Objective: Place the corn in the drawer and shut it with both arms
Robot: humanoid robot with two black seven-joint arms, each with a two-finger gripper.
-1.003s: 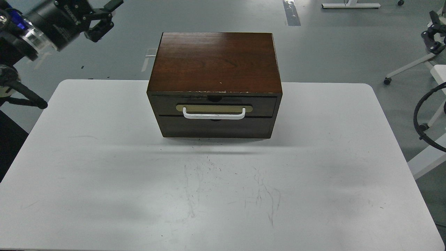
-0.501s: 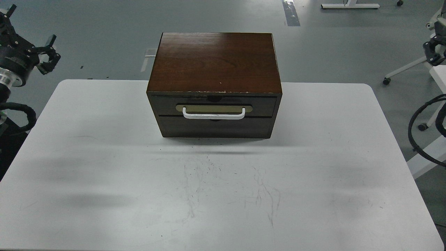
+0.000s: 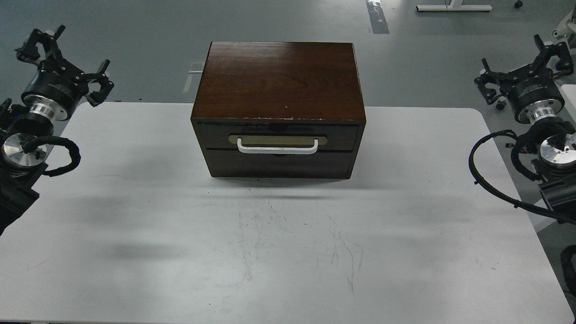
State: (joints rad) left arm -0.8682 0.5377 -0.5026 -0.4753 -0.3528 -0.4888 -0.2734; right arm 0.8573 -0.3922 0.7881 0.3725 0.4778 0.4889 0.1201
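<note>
While the wide white table [image 3: 135, 202] carries a dark brown wooden cabinet [image 3: 279, 81] near its far edge, the drawer [image 3: 342, 136] with the white bar handle [image 3: 277, 148] sits pushed in flush. Left black claw gripper [image 3: 64, 57] hangs spread and empty off the table's left corner; right black claw gripper [image 3: 524, 57] likewise spread, empty, opposite. No corn shows.

Both black arms rise at the view's edges, wrists bent upward. The left gripper [image 3: 63, 56] and right gripper [image 3: 526, 60] each hold 2 fingers spread, seemingly empty.
</note>
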